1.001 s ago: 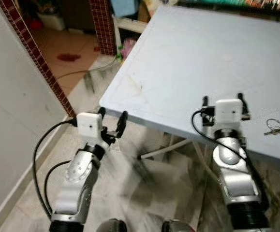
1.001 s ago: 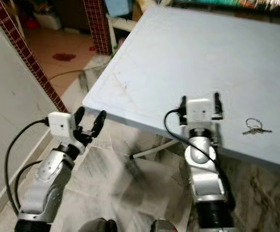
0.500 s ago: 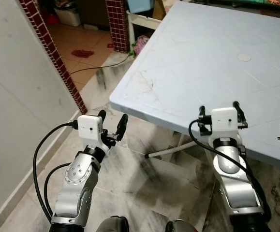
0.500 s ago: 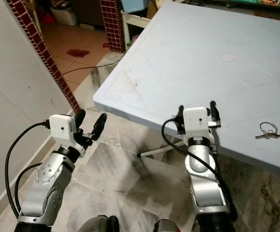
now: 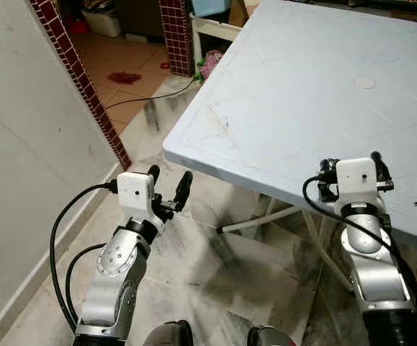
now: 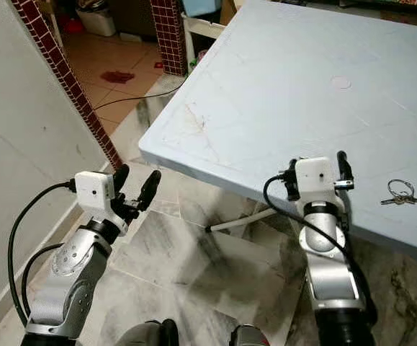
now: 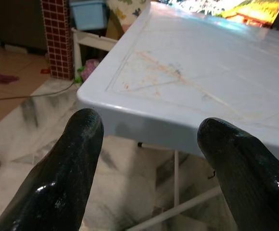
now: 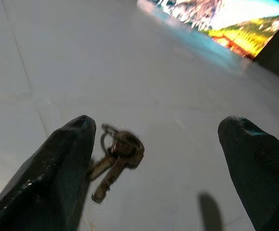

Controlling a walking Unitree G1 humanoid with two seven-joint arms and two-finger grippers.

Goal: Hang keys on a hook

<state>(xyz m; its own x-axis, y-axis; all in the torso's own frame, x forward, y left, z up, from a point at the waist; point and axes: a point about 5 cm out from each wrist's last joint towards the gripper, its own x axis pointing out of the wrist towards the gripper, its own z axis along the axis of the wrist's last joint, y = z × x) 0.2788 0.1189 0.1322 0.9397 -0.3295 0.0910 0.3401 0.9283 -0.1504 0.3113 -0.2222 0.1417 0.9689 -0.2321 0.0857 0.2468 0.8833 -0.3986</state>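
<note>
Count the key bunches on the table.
2. Two bunches of keys lie on the light blue table near its front edge, one between the open right gripper's fingers and one to its right. The frame crops the table's far side.

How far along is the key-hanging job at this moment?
Barely started. Done: nothing; the keys lie untouched on the pale table, near its front edge. In hand: the right pincer is open at the table edge, aimed at one bunch of keys, which lies between its fingers. The left pincer hangs open off the table's corner. Left: grasping the keys, lifting them, reaching a hook.
</note>
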